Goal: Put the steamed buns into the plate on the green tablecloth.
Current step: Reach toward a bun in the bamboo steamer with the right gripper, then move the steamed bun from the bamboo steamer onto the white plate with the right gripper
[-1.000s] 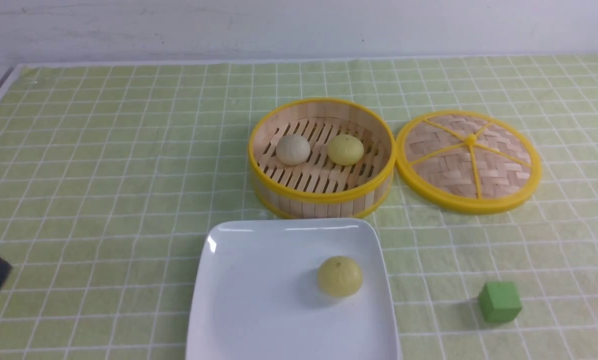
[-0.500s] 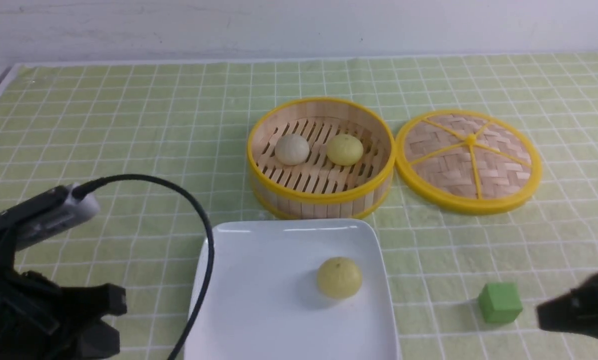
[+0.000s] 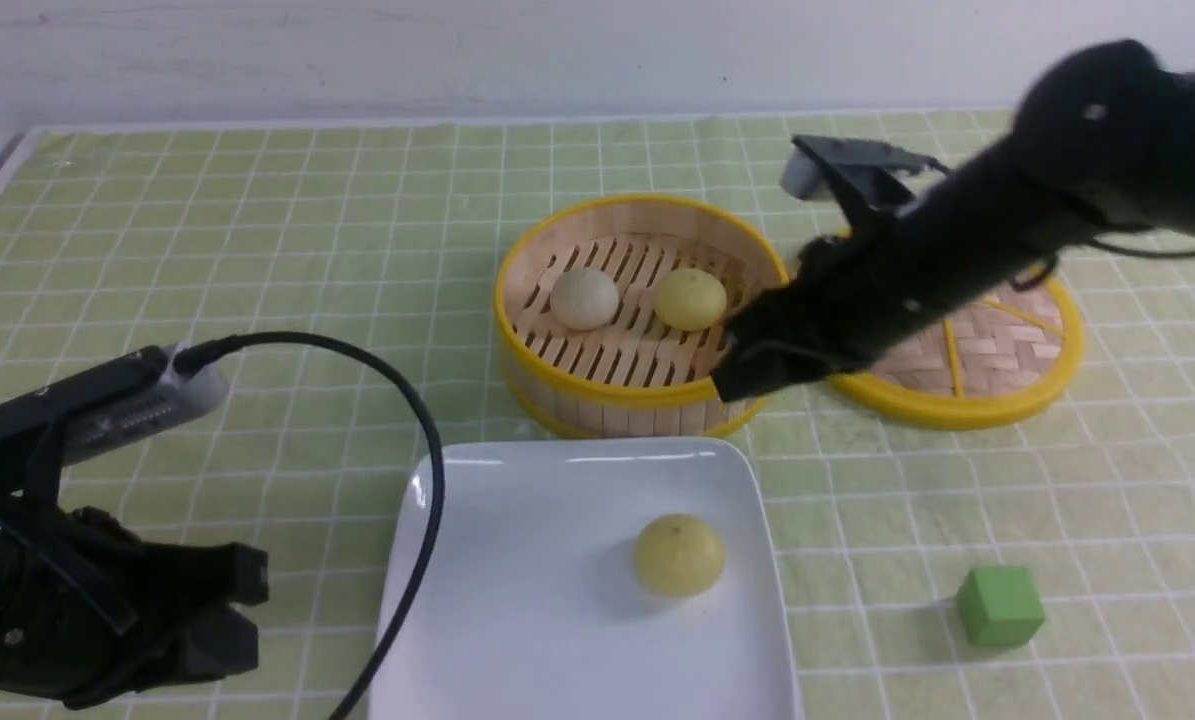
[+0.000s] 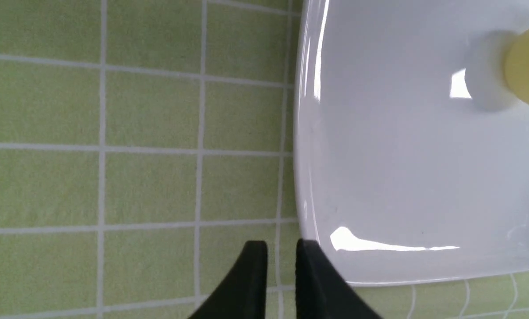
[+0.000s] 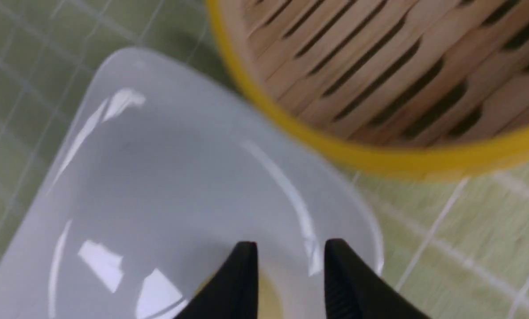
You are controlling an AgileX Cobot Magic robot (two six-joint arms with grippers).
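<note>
One pale yellow steamed bun lies in the white square plate on the green tablecloth. An off-white bun and a second yellow bun sit in the bamboo steamer. My right gripper hovers over the steamer's front right rim, slightly open and empty. In the right wrist view the right gripper is above the plate, with the plated bun showing behind it. My left gripper is slightly open and empty, left of the plate. In the left wrist view it is at the plate's edge.
The woven steamer lid lies right of the steamer, partly covered by my right arm. A green cube sits on the cloth right of the plate. The left arm's cable arcs over the plate's left edge.
My right arm has swung in from the lower right, up and over the lid to the steamer's front rim. My left arm has come down into view at the lower left. The buns have not moved.
</note>
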